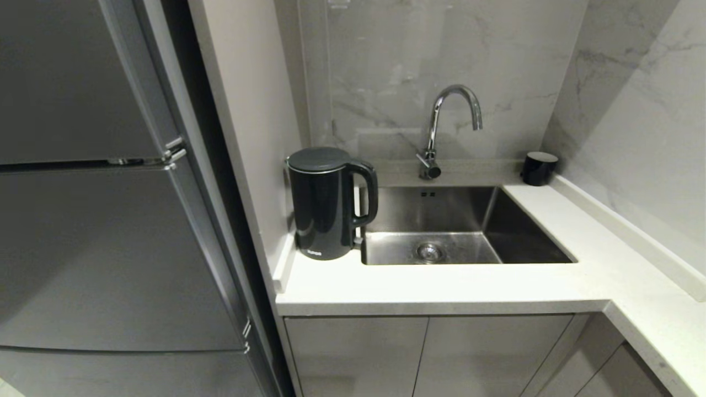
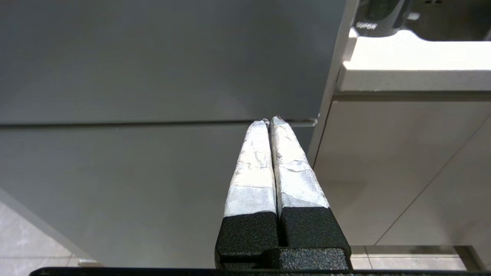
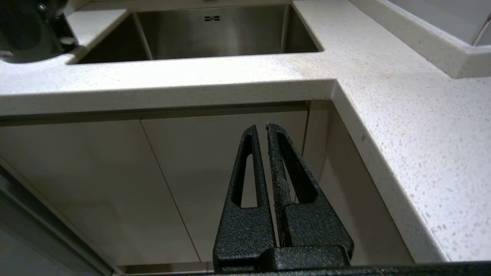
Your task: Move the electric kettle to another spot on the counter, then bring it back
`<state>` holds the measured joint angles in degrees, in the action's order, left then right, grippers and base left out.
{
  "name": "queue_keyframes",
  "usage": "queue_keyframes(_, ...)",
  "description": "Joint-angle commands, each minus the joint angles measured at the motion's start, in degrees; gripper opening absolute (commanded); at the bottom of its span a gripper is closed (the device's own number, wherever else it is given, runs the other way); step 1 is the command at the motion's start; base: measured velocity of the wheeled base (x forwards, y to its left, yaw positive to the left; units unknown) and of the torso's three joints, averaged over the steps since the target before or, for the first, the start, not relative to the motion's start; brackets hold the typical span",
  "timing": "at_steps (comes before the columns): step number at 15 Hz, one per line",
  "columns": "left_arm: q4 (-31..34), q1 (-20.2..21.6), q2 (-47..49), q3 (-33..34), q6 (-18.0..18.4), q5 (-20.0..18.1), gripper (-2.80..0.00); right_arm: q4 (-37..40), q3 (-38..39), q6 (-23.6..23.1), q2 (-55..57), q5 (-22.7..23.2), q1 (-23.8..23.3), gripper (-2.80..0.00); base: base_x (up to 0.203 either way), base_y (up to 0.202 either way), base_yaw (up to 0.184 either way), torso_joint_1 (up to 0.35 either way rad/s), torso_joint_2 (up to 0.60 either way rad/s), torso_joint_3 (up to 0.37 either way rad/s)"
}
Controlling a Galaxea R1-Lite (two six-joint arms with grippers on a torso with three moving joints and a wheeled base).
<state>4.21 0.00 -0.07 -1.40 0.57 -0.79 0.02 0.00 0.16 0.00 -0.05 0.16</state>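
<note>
The left gripper [image 2: 268, 122] hangs low in front of the grey fridge door [image 2: 153, 76], its two tape-wrapped fingers [image 2: 251, 172] pressed flat together with nothing between them. The right gripper [image 3: 262, 128] sits below the counter [image 3: 402, 115] edge, facing the pale cabinet doors [image 3: 191, 172]; its black, rough-textured, slotted fingers [image 3: 245, 180] meet at the tips and hold nothing. Neither touches anything.

The counter is white speckled stone with a thick edge, turning a corner to the right of the sink [image 1: 496, 220]. The sink is a rectangular brushed-steel basin with a round drain, sunk into the counter.

The electric kettle [image 1: 325, 204] stands upright on the counter just left of the sink, against the side wall panel. It is a tall glossy black cylinder with a flat lid and a large loop handle turned toward the sink. White lettering low on its body is too small to read in the head view; in the left wrist view it looks like "SUPOR".

Behind the sink a chrome gooseneck tap [image 1: 449, 127] rises before a marbled wall. A small black cup [image 1: 539, 168] stands at the sink's far right corner.
</note>
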Motion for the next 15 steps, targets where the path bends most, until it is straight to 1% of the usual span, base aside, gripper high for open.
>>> queue_keyframes(1, 0.0, 0.0, 0.1, 0.0, 0.0, 0.0, -2.80, 0.0, 0.0, 0.0, -0.1, 0.0, 0.0, -2.80, 0.000, 0.000, 0.000, -0.165, 0.49, 0.317)
queue_keyframes(8, 0.0, 0.0, 0.1, 0.0, 0.0, 0.0, -2.80, 0.0, 0.0, 0.0, 0.0, 0.0, 0.0, -2.80, 0.000, 0.000, 0.000, -0.164, 0.54, 0.373)
queue_keyframes(15, 0.0, 0.0, 0.1, 0.0, 0.0, 0.0, -2.80, 0.0, 0.0, 0.0, -0.1, 0.0, 0.0, -2.80, 0.000, 0.000, 0.000, -0.101, 0.49, 0.389)
